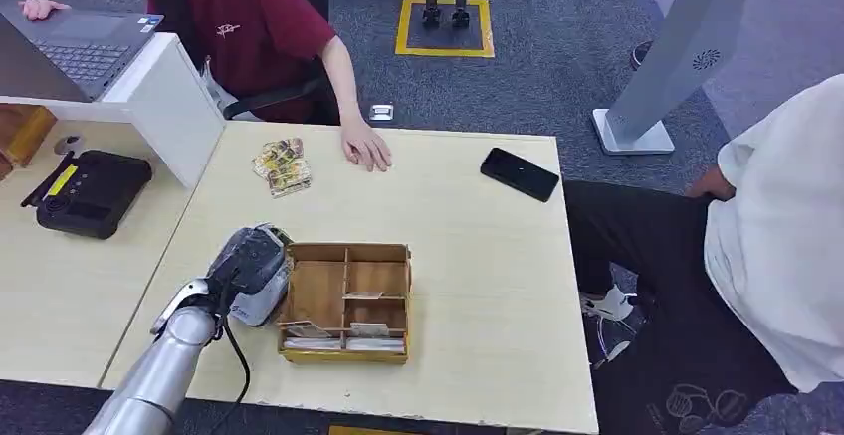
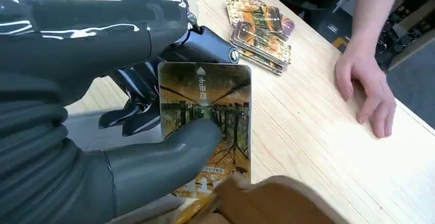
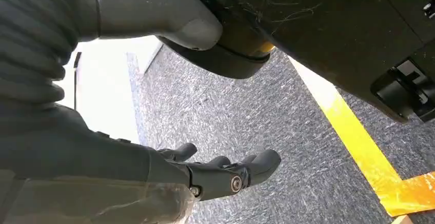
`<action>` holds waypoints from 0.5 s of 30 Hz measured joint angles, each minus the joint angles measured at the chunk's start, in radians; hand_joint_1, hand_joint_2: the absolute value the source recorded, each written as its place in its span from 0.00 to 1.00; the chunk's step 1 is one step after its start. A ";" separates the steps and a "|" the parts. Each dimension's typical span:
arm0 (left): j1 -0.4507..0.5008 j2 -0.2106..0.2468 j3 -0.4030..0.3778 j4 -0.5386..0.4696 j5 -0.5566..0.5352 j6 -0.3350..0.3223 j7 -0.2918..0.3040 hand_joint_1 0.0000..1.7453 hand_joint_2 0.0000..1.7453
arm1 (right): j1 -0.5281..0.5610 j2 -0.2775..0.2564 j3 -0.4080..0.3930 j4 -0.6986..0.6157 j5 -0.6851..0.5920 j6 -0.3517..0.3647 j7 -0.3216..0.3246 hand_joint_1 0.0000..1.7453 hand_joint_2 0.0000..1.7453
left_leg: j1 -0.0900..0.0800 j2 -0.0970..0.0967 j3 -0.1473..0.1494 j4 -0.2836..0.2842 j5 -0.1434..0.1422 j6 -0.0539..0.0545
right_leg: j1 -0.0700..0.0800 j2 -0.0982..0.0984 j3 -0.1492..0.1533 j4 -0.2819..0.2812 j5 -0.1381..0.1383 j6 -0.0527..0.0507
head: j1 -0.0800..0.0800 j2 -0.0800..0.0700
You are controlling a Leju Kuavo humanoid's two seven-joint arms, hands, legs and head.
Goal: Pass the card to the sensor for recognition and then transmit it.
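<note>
Two tables are seen in the head view: the main light wood table (image 1: 478,256) and a second one on the left, split off by a white divider (image 1: 169,107). A person in a dark red shirt (image 1: 249,27) is seated at the far edge, with one hand (image 1: 366,146) laid flat on the tabletop; a second person in a white shirt (image 1: 786,236) is seated at the right. A grey floor stand (image 1: 677,57) is placed on the carpet beyond the far right corner. A laptop (image 1: 80,47) is set far left behind the divider, and a black reader device (image 1: 90,191) is placed on the left table. A wooden compartment box (image 1: 345,301) is set near the front edge, with a few cards seen in its near slots. The left hand (image 1: 249,271) is positioned just left of the box, and the card (image 2: 208,116) is pinched between thumb and fingers (image 2: 138,116), held above the table beside the box rim. A black phone (image 1: 520,173) is laid far right on the table. A small stack of cards (image 1: 283,166) is laid just left of the person's hand. The right hand (image 3: 225,175) is hung over the carpet, fingers loosely spread, nothing held.
</note>
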 joint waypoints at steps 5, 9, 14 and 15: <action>0.033 0.000 -0.031 -0.049 0.003 -0.003 0.003 1.00 1.00 | 0.000 0.000 0.000 0.000 -0.002 0.000 0.000 0.00 1.00 | 0.000 0.000 0.000 0.000 0.000 0.000 | 0.000 0.000 0.000 0.000 0.000 0.000 | 0.000 0.000; 0.051 0.000 -0.052 -0.078 0.000 0.008 0.008 1.00 1.00 | 0.000 0.000 0.000 0.000 -0.001 0.000 0.000 0.00 1.00 | 0.000 0.000 0.000 0.000 0.000 0.000 | 0.000 0.000 0.000 0.000 0.000 0.000 | 0.000 0.000; 0.056 -0.001 -0.067 -0.098 -0.005 0.029 0.018 1.00 1.00 | 0.000 0.000 0.000 0.000 -0.001 0.000 -0.001 0.00 1.00 | 0.000 0.000 0.000 0.000 0.000 0.000 | 0.000 0.000 0.000 0.000 0.000 0.000 | 0.000 0.000; 0.057 -0.002 -0.069 -0.100 -0.005 0.030 0.018 1.00 1.00 | 0.000 0.000 0.000 0.000 0.000 0.000 -0.001 0.00 1.00 | 0.000 0.000 0.000 0.000 0.000 0.000 | 0.000 0.000 0.000 0.000 0.000 0.000 | 0.000 0.000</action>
